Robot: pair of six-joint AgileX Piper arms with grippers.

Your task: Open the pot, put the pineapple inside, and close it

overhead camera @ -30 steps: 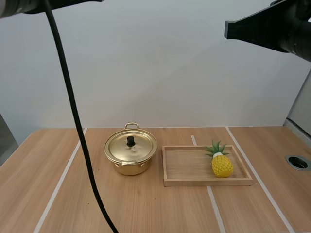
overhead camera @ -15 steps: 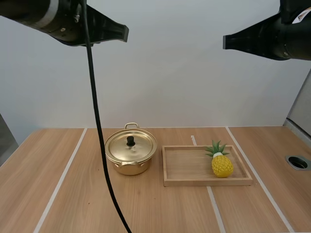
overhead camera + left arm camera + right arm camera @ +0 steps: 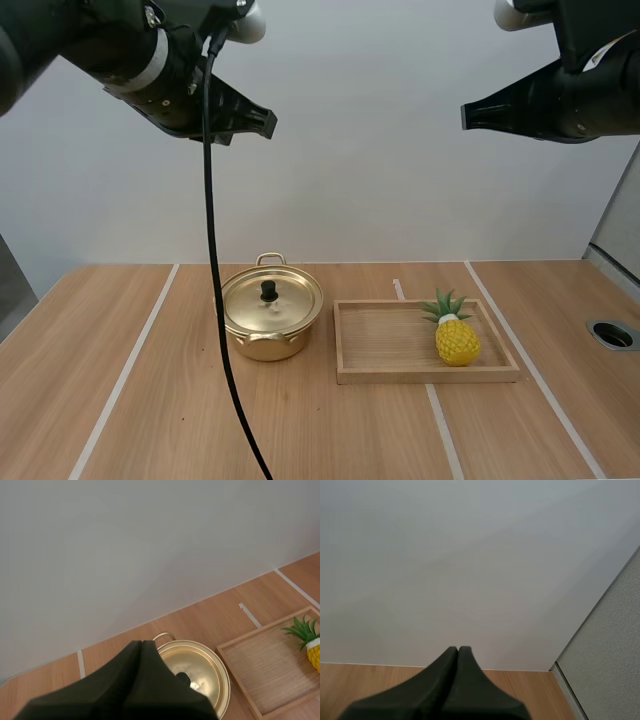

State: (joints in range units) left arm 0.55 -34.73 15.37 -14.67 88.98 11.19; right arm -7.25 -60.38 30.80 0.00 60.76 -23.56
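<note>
While the lid (image 3: pixel 272 298) is being left on the pot (image 3: pixel 268 340) and the pineapple (image 3: pixel 456 337) in the tray (image 3: pixel 400 373), the left tool (image 3: pixel 262 122), closed and empty, is being swung in toward the pot for opening; the right tool (image 3: pixel 467 115), closed too, is being held high.

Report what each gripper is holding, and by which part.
Nothing is held. The left gripper and right gripper are both shut on nothing; the lid sits on the pot, the pineapple in the wooden tray.

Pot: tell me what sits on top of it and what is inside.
A gold lid with a black knob sits on the pot. The lid covers the inside, so its contents cannot be seen.
</note>
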